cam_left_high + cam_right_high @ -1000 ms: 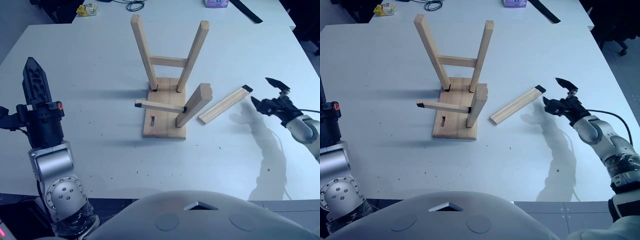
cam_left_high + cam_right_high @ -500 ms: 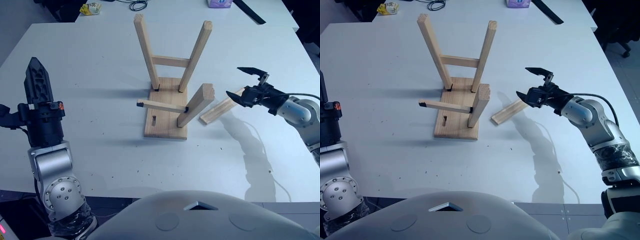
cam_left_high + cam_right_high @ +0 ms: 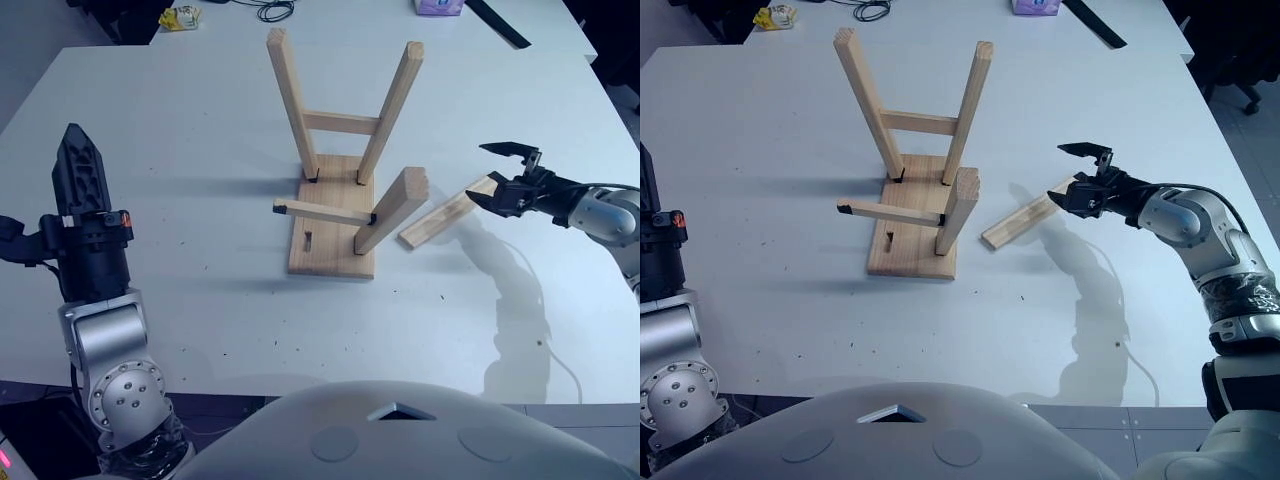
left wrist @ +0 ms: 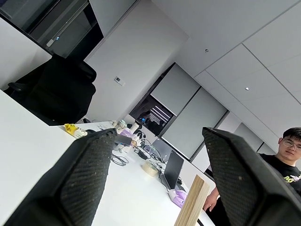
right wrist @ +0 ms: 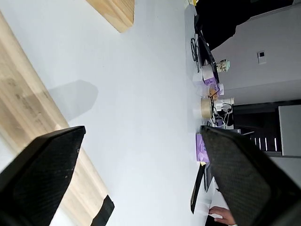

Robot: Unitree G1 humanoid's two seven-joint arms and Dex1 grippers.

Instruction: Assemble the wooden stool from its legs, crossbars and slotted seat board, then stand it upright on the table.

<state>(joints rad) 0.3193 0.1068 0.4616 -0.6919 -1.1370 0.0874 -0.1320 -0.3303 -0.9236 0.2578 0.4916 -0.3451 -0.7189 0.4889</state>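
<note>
The right hand (image 3: 480, 172) is hanging wide open at the far, black-tipped end of the loose leg (image 3: 440, 215) and is gripping nothing. 1 finger is sitting above the wood and the other is sitting low beside its end; whether either is touching it I cannot tell. In the right wrist view its 2 dark fingers (image 5: 44, 174) are framing that leg, with pale wood and the black tip showing between them. The loose leg is lying flat on the white surface (image 3: 200, 150), slanting away to the right from the rest of the stool, its near end just beside the leaning leg (image 3: 392, 208).

The left hand (image 3: 80, 170) is pointing forward and a little upward at the near left of the surface, well apart from the wood. In the left wrist view its 2 fingers (image 4: 89, 179) are standing parted with nothing between them.

The seat board (image 3: 330, 262) is lying flat in the middle of the surface. 2 upright legs (image 3: 293, 105) are rising from its far end, joined partway up by a crossbar (image 3: 340, 123). The leaning leg is tilting up from the board's near right corner, and a second crossbar (image 3: 320, 212) is sticking out from it to the left, its dark free end hanging in the air. 1 slot (image 3: 307, 240) in the board is showing open near the left edge.
</note>
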